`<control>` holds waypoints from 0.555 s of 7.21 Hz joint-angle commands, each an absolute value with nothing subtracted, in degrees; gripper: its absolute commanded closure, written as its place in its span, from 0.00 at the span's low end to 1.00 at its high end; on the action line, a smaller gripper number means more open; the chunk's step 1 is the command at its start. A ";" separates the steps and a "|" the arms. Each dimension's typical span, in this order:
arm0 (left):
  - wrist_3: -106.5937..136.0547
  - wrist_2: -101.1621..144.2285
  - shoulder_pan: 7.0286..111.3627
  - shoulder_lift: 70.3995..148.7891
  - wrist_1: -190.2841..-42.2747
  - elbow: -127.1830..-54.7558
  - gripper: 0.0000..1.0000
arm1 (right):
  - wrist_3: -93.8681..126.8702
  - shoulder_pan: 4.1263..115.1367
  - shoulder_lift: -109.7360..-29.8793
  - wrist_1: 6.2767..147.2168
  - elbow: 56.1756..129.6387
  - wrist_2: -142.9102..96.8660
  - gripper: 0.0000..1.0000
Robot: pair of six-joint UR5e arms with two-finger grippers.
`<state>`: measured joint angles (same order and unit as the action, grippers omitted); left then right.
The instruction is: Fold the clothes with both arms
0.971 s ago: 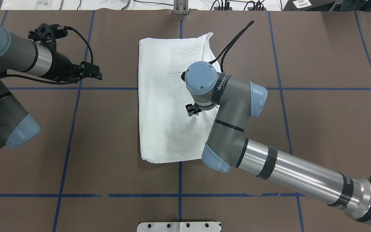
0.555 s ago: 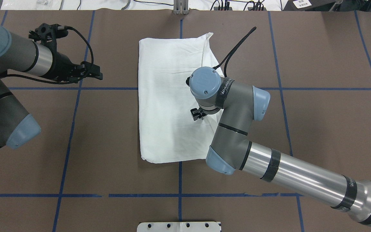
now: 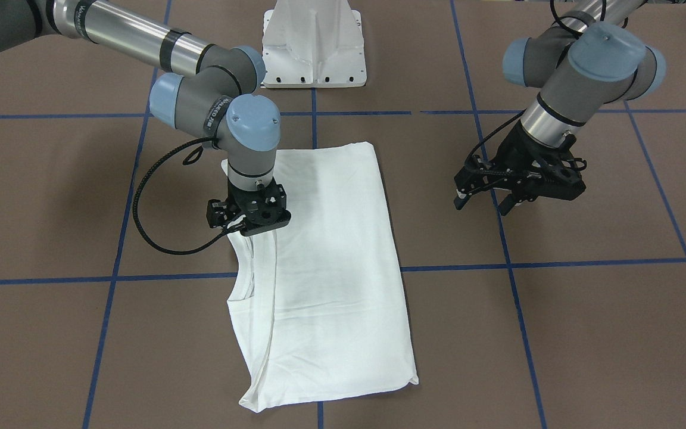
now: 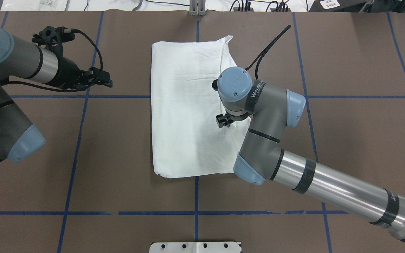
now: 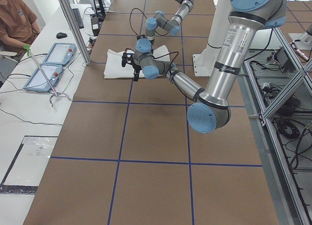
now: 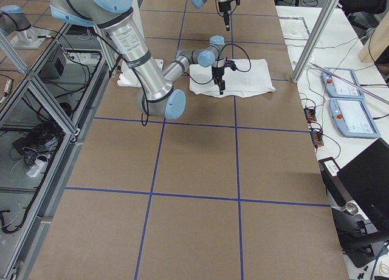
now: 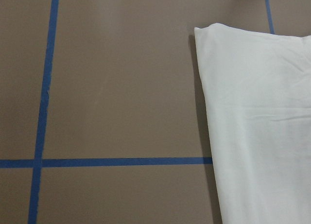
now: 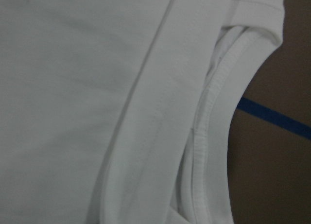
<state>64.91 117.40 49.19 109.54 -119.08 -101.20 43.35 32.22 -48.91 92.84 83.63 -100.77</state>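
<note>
While the right gripper [image 3: 249, 221] hung pointing straight down, the shirt [image 3: 331, 262] lay directly beneath its jaws, folded into a long white strip flat on the brown table [image 3: 557, 333]. The ribbed collar [image 8: 214, 136] curved just beside the jaws at the strip's layered edge. Those jaws stood wide open, though the wrist hid them from overhead and the wrist's own camera showed only cloth. The left gripper [image 3: 481, 204] hovered over bare table with its jaws spread wide and nothing between them. The shirt was well apart from those jaws, off beyond their tips. The main risk seemed to lie under the right jaws, where several layers and the collar's rib were stacked close together. A pinch that caught only the top layer would probably peel the fold open, and one that caught the thick rib might drag the whole strip askew. With the left jaws so far from the cloth, any lift by the right arm alone would likely let the free end sag and twist. A descent that pressed too hard could also rumple the smooth panel beneath the jaws.
</note>
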 commanded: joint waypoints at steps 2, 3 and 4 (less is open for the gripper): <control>65.04 117.42 49.13 110.04 -119.09 -101.16 0.00 | 42.72 36.45 -58.50 92.81 91.99 -103.16 0.00; 65.13 117.42 49.13 110.39 -118.92 -101.34 0.00 | 42.19 37.87 -62.10 92.73 94.72 -104.58 0.00; 65.13 117.42 49.13 110.65 -118.92 -101.25 0.00 | 42.19 38.92 -62.14 92.90 95.44 -104.85 0.00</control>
